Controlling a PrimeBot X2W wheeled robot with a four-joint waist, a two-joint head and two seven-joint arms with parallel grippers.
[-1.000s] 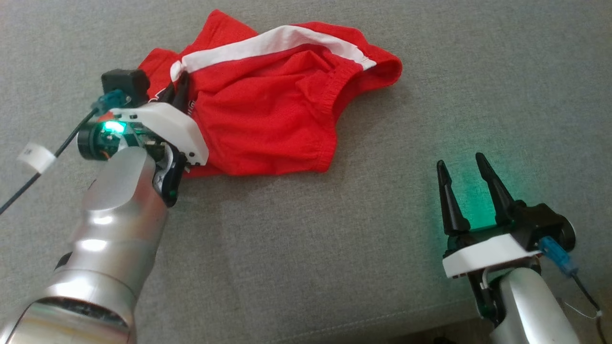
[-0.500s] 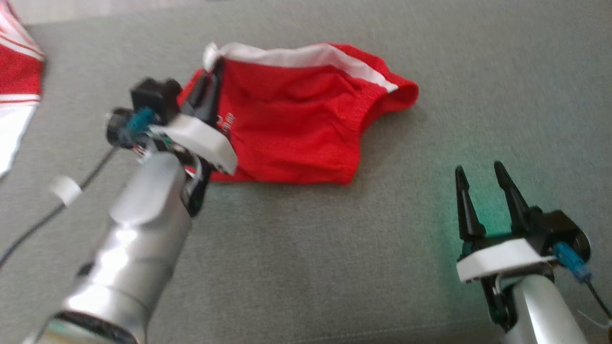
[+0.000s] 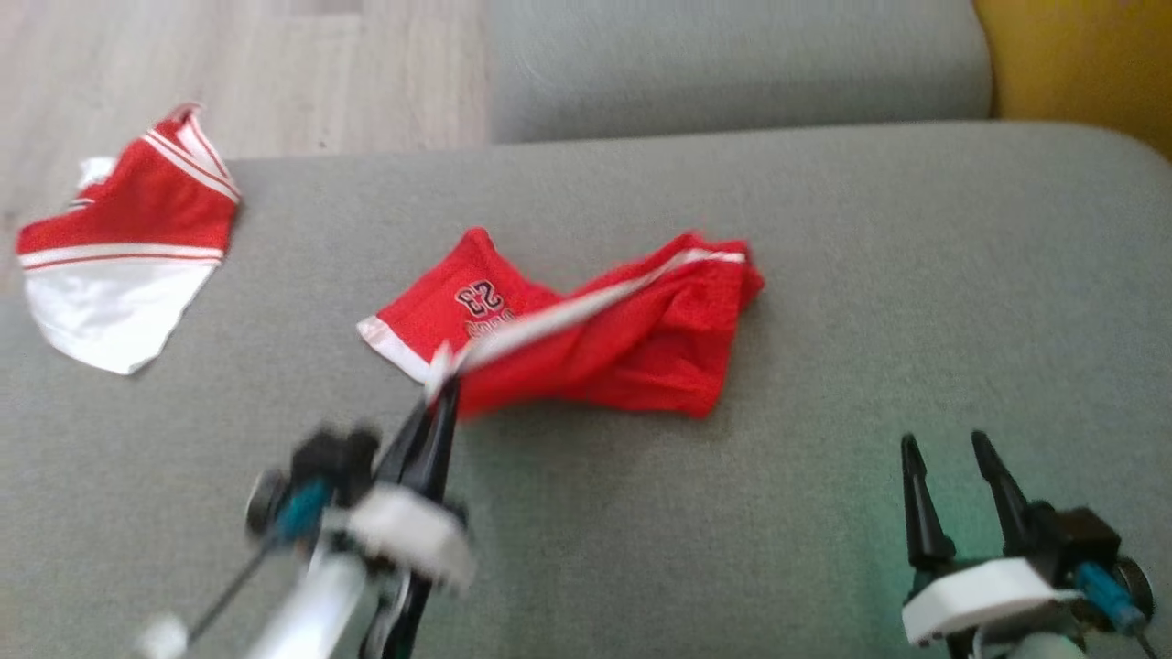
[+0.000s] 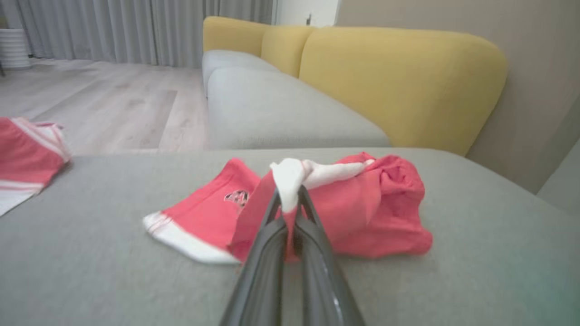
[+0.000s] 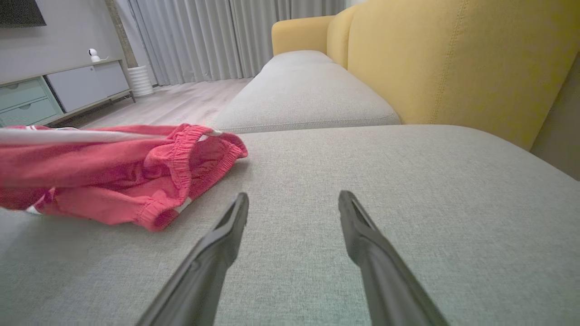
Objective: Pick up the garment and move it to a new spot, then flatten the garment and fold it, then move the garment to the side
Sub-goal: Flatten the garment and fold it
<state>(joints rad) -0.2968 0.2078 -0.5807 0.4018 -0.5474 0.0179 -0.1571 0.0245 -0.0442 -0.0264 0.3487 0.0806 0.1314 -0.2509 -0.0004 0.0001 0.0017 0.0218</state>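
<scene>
We judge this the carry; left gripper (image 3: pixel 446 384) clenches the shorts' (image 3: pixel 641 352) trim, seemingly lifted; right gripper (image 3: pixel 944 443) spread, empty; next: lay them flat.

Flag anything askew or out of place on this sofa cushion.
The red shorts lie twisted and bunched, not flat: the left gripper is shut on their white side stripe, holding that edge up off the cushion. A second red-and-white garment lies askew at the cushion's far left corner.

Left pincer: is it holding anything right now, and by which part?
Left pincer is shut on the red shorts, pinching the end of their white side stripe. Right pincer is open, holding nothing.
</scene>
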